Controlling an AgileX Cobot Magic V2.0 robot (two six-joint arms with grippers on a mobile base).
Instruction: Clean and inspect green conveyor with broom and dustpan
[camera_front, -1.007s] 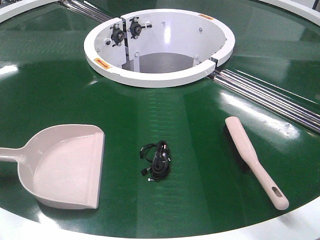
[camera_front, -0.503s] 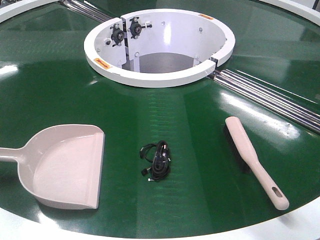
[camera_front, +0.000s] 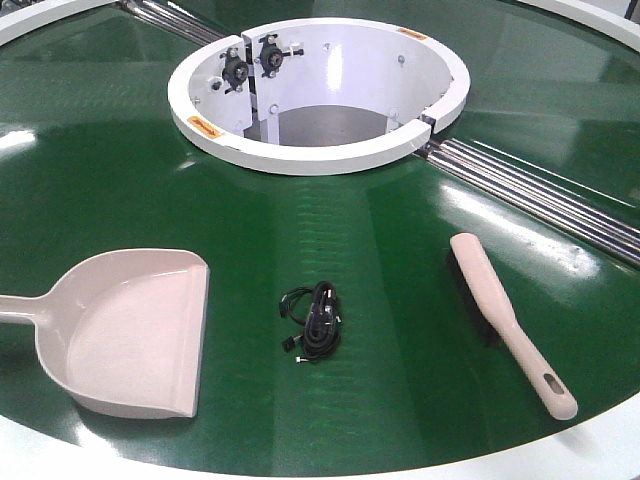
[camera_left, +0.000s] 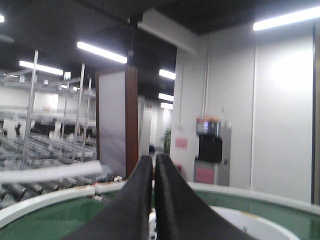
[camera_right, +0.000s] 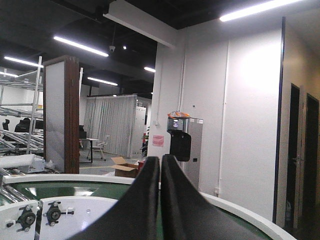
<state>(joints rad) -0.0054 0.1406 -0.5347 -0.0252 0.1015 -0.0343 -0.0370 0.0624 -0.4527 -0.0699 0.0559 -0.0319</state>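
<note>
Black cable bundle (camera_front: 313, 322) lies between dustpan (camera_front: 130, 335) and broom (camera_front: 510, 325)

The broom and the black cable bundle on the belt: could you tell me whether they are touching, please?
Apart. The front-facing view shows bare green conveyor between the broom and the black cable bundle.

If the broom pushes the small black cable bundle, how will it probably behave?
The black cable bundle looks thin and loosely coiled, so it is probably light and floppy. The green conveyor is glossy, so the bundle likely slides easily.
</note>
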